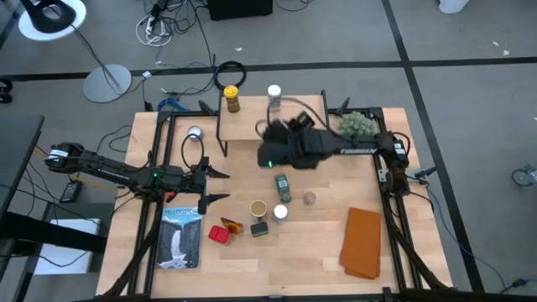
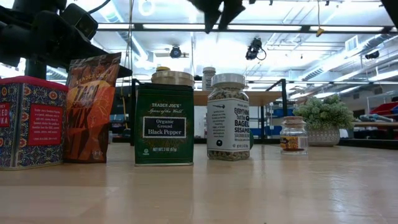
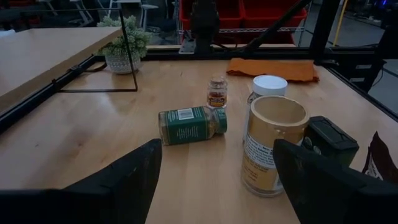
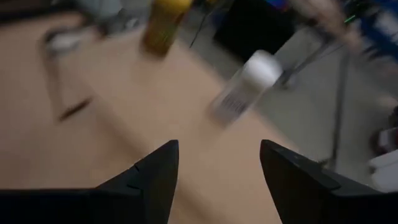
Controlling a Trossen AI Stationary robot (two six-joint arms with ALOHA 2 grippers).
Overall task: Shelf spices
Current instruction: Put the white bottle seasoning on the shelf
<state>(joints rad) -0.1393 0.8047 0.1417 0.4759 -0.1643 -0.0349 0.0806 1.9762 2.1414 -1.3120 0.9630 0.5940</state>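
Step in hand: you look to be between picks. Two jars already stand on the shelf [image 1: 273, 117], a yellow-lidded jar [image 1: 231, 98] at its left end and a white-lidded jar [image 1: 274, 98] near the middle; the rest wait on the table.
Right gripper: your right gripper [image 4: 214, 163] hangs over the shelf's front part, just short of the white-lidded jar. Its fingers stand parted with nothing between them.
Left gripper: your left gripper [image 3: 214, 174] hovers over the table in front of the shelf's left end, fingers spread wide and empty, facing the cluster.
Spices left: in front of the shelf, toward you, a green-lidded jar [image 3: 191, 123] lies on its side. Beyond it from the shelf stand a tan-lidded jar [image 3: 272, 143], a white-capped bagel-seasoning jar [image 2: 228, 116], a small clear jar [image 2: 293, 135], a dark pepper box [image 2: 164, 124], an orange packet [image 2: 92, 106] and a red tin [image 2: 31, 121].
Next move, as a judgement: take the right gripper back off the shelf and down to the fallen green-lidded jar, the nearest to the shelf. Line the fingers across its body, since it could roll.
Risk: the jars at the far cluster stand close together, so a wide approach may knock a neighbour.
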